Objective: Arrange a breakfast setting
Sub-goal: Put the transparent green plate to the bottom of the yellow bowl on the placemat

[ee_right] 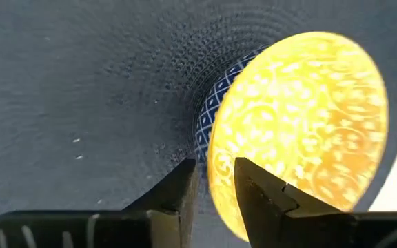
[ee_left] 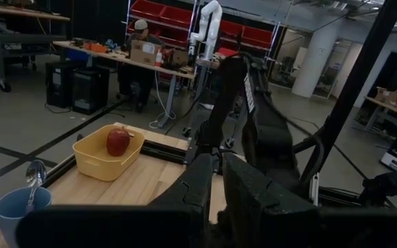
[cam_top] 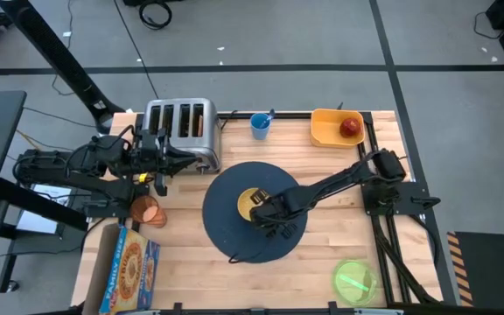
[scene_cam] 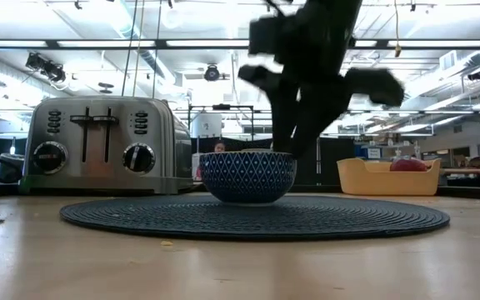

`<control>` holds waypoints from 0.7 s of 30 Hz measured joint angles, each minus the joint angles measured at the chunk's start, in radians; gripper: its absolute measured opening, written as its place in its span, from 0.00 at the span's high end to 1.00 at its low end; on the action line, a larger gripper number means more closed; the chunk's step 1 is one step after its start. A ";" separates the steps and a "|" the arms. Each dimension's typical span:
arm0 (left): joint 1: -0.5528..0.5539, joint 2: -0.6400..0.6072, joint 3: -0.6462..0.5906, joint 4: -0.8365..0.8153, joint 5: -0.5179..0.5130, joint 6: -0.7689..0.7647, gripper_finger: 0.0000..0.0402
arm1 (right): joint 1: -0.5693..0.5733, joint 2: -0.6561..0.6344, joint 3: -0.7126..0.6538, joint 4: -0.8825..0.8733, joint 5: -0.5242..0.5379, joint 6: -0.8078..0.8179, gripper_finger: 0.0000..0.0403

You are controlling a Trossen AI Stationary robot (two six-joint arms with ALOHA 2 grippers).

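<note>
The cereal bowl (ee_right: pixel 295 124), blue-patterned outside and yellow inside, stands upright on the round dark-navy mat (cam_top: pixel 234 232). My right gripper (ee_right: pixel 216 165) points down over it, open. One finger is outside the bowl's rim and one inside, with a gap on each side. My left gripper (ee_left: pixel 218 186) is slightly open and empty, held level above the table's left side by the toaster (cam_top: pixel 182 131). The red apple (cam_top: pixel 350 127) lies in the yellow bin (cam_top: pixel 331 129). The spoon (ee_left: pixel 34 176) stands in the blue cup (cam_top: pixel 261 124). The orange tumbler (cam_top: pixel 147 210) and green plate (cam_top: pixel 355 280) stand on the table.
A brown toast slice (cam_top: pixel 198 122) sticks up from the toaster's rightmost slot. A cereal box (cam_top: pixel 129 276) lies at the near left corner. Bare wood shows between the mat and the green plate. In the room beyond, a person sits at a bench.
</note>
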 joint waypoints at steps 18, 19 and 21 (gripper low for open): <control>-0.168 0.049 0.000 0.023 0.026 -0.056 0.89 | 0.208 -0.219 0.000 -0.200 -0.140 1.092 0.72; -0.180 0.058 0.000 0.030 0.026 -0.064 0.89 | 0.221 -0.224 0.000 -0.210 -0.167 1.127 0.72; -0.204 0.079 0.000 0.067 0.026 -0.073 0.89 | 0.245 -0.233 0.000 -0.226 -0.224 1.177 0.72</control>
